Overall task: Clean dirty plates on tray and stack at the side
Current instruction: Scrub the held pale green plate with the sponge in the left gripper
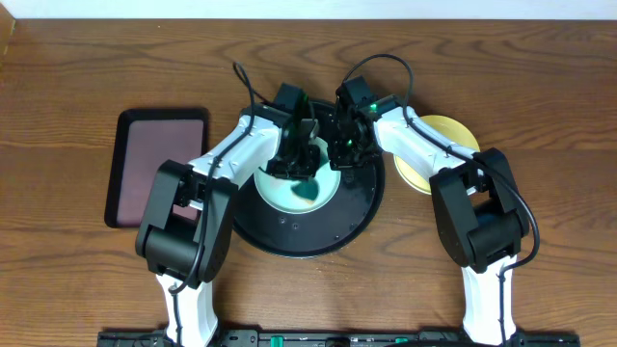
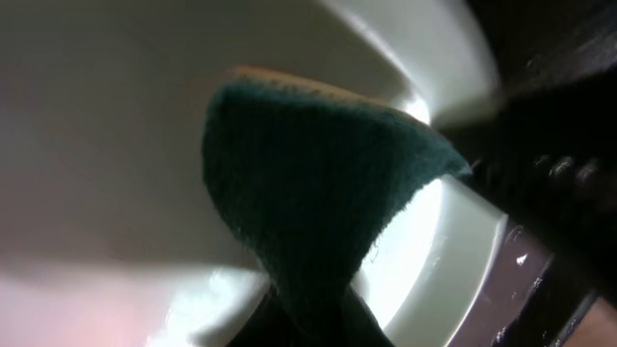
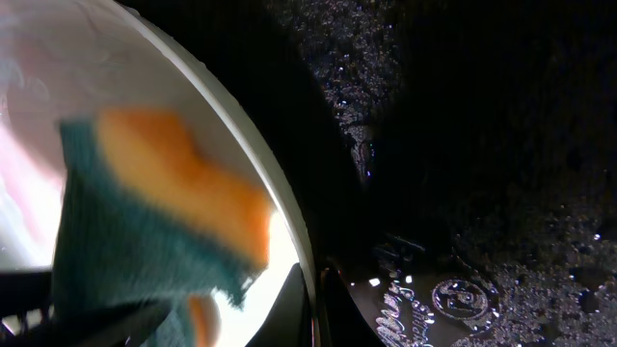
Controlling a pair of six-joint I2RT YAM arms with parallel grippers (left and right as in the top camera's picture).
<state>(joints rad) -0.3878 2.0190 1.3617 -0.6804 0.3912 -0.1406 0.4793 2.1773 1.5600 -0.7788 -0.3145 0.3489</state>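
Overhead: a mint plate [image 1: 278, 196] lies on the black tray [image 1: 359, 207]. The left end effector [image 1: 301, 160] is clamped on a green sponge [image 1: 307, 191] resting on that plate. The right end effector [image 1: 345, 145] is closed near the plate's rim. A yellow plate [image 1: 451, 130] lies beside the tray.
Left wrist: the sponge [image 2: 308, 193] touches the plate [image 2: 96, 145].
Right wrist: the sponge's orange side [image 3: 183, 183] shows over the plate, beside the tray [image 3: 482, 193]

A robotics lab: two arms [image 1: 227, 154] mounted at a wooden table [image 1: 77, 289].

overhead: straight down, far | wrists: very close; both share sponge [image 2: 318, 193] and plate [image 2: 96, 145]
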